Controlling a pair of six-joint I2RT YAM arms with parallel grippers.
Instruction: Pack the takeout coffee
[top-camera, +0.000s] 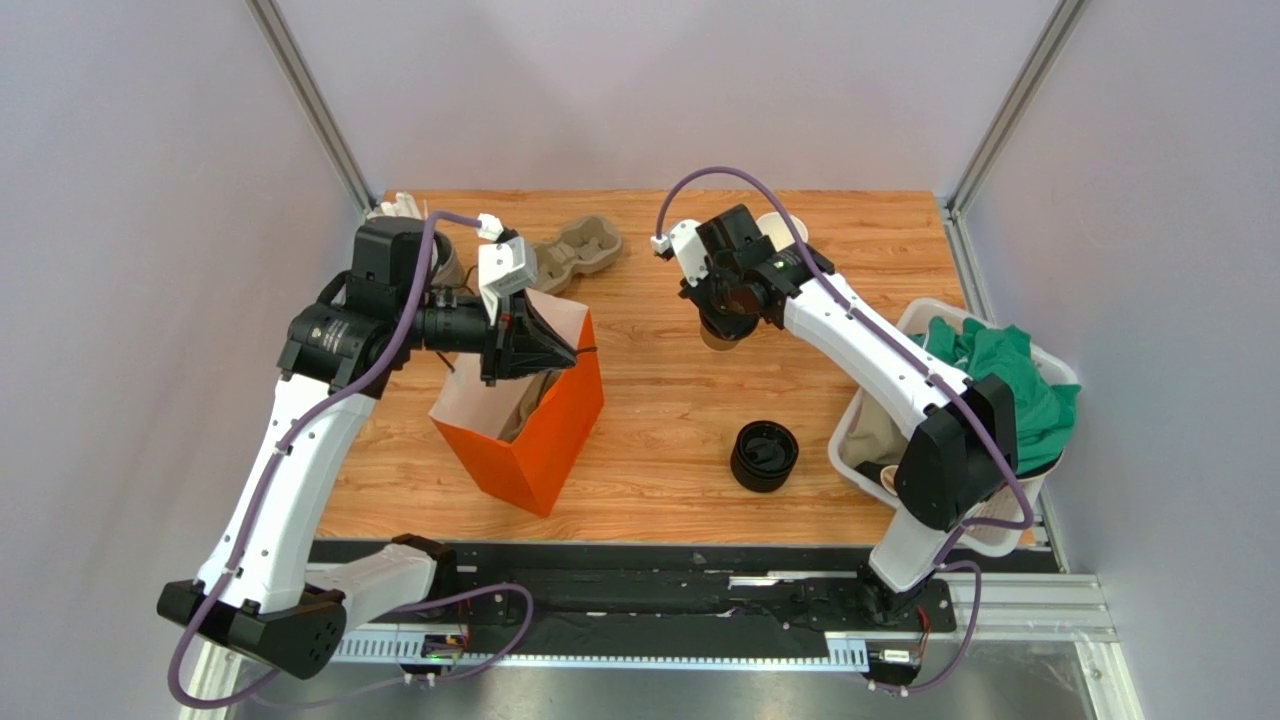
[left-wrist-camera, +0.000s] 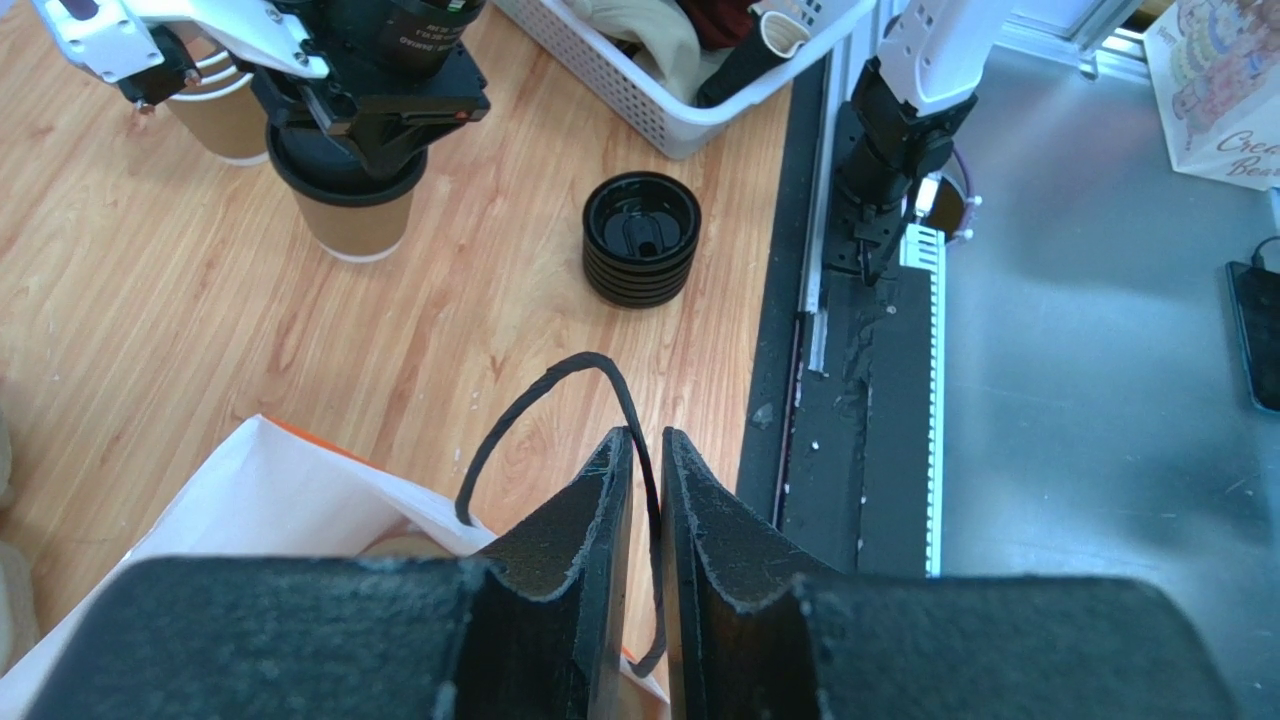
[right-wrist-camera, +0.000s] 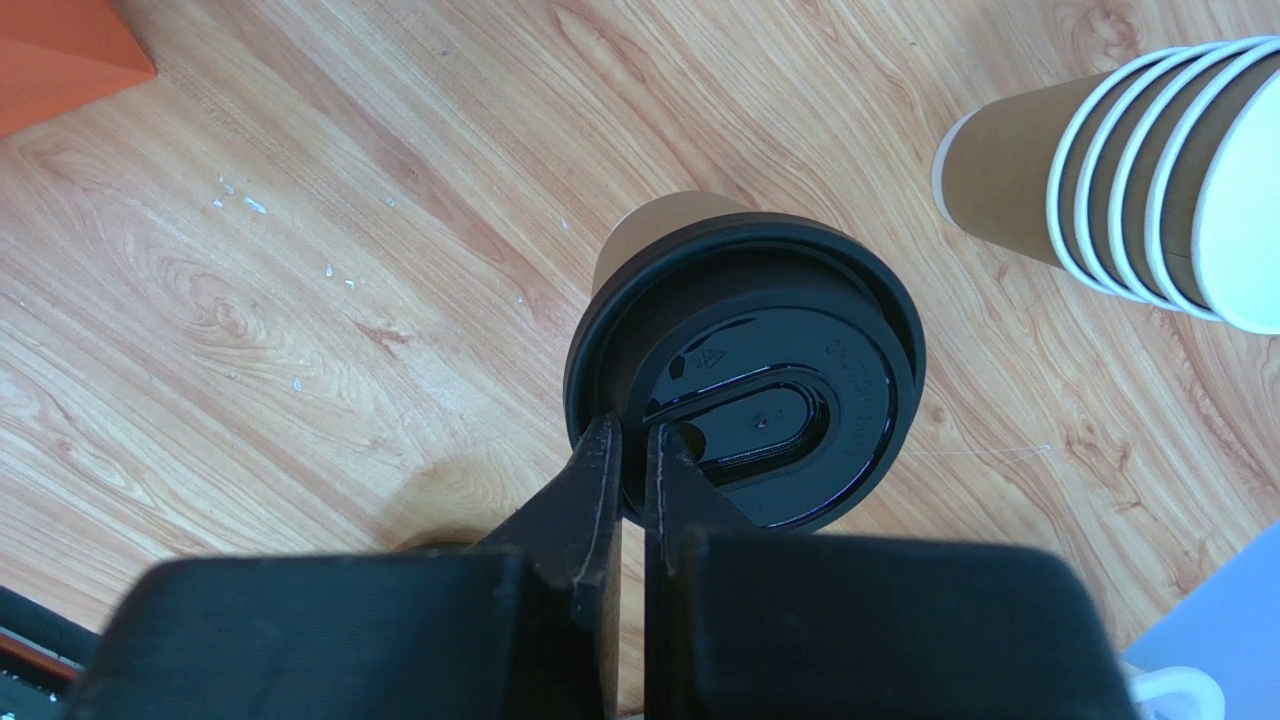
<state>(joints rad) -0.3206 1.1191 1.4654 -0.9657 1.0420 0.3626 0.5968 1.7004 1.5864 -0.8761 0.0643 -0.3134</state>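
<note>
The takeout coffee (right-wrist-camera: 766, 360), a brown paper cup under a round black lid, is on the wood near the table's middle (top-camera: 724, 327). My right gripper (right-wrist-camera: 631, 435) comes down from above and is shut with nothing between its fingers, both tips over the lid near its rim. I cannot tell whether the cup's base rests on the table. An orange paper bag (top-camera: 549, 428), white inside, stands open at the left. My left gripper (left-wrist-camera: 643, 438) is shut on the bag's thin black cord handle (left-wrist-camera: 526, 405), holding it up over the bag's mouth.
A stack of black lids (top-camera: 763, 455) lies near the front edge. Lidless brown cups (right-wrist-camera: 1142, 180) lie stacked just beyond the coffee. A cardboard cup carrier (top-camera: 579, 248) sits at the back. A white basket (top-camera: 939, 311) with green cloth stands at the right edge.
</note>
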